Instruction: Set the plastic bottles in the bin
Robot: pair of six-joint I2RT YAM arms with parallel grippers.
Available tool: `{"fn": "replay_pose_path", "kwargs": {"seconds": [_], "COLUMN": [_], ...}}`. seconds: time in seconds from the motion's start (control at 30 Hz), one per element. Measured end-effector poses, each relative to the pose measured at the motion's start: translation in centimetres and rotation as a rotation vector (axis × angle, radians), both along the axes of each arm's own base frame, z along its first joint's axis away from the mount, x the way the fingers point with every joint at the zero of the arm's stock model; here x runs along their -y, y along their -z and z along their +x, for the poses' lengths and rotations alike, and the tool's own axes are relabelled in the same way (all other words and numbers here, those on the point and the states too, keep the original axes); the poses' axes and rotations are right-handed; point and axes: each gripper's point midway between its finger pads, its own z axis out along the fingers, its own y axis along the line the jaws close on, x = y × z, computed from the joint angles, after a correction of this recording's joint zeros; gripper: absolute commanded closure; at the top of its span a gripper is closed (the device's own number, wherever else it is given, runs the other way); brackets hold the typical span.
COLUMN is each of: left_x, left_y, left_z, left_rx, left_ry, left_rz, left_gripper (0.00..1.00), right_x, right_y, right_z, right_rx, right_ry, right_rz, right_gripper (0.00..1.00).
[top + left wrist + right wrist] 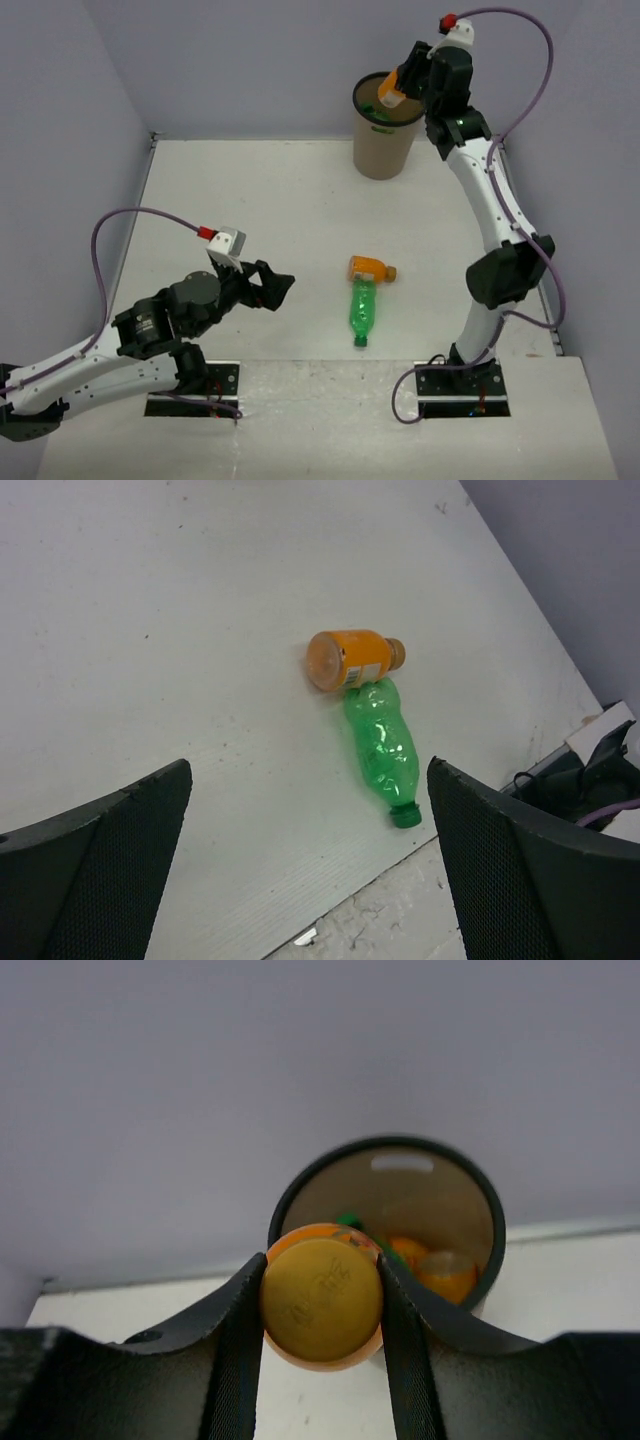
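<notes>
My right gripper (392,93) is clamped on an orange bottle (322,1305), held over the bin (383,152). Other bottles (445,1272) lie inside the bin. My left gripper (272,287) is spread wide and holds nothing, well apart from the bin. A loose orange bottle (368,268) and a green bottle (361,310) lie touching on the table (250,200), well apart from the bin.

Bright even light, faint shadows (foreground soft)
</notes>
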Motion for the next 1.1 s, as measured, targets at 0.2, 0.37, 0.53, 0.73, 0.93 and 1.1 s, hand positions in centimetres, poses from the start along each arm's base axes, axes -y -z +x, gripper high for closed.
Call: {"fn": "replay_pose_path", "kwargs": {"seconds": [0.2,0.37,0.53,0.73,0.93,1.1], "left_x": [-0.3,0.2,1.6,8.4,14.8,19.2], "left_y": [3.2,5.7,8.2,10.2,12.3,15.5], "left_z": [-0.1,0.0,0.2,-0.4,-1.4,-1.3], "left_rx": [-0.048,-0.095,-0.159,-0.234,-0.275,-0.289], "left_ry": [0.000,-0.003,0.016,0.050,-0.011,-0.115], "left_rz": [0.095,0.176,0.271,0.371,0.386,0.427], "left_gripper": [0.00,0.00,0.00,0.00,0.00,0.01], "right_x": [1.6,1.9,1.6,3.4,5.0,5.4], "right_y": [0.5,5.4,5.7,4.2,-1.0,4.6], "right_z": [8.6,10.1,8.8,-4.5,-20.4,-22.7], "right_rx": [0.032,-0.066,-0.099,-0.154,0.096,0.021], "right_ry": [0.064,0.047,0.020,0.024,-0.080,-0.082], "right_rz": [-0.052,-0.102,-0.119,-0.078,0.064,0.071], "right_gripper": [0.35,0.01,0.01,0.01,0.01,0.01]}}
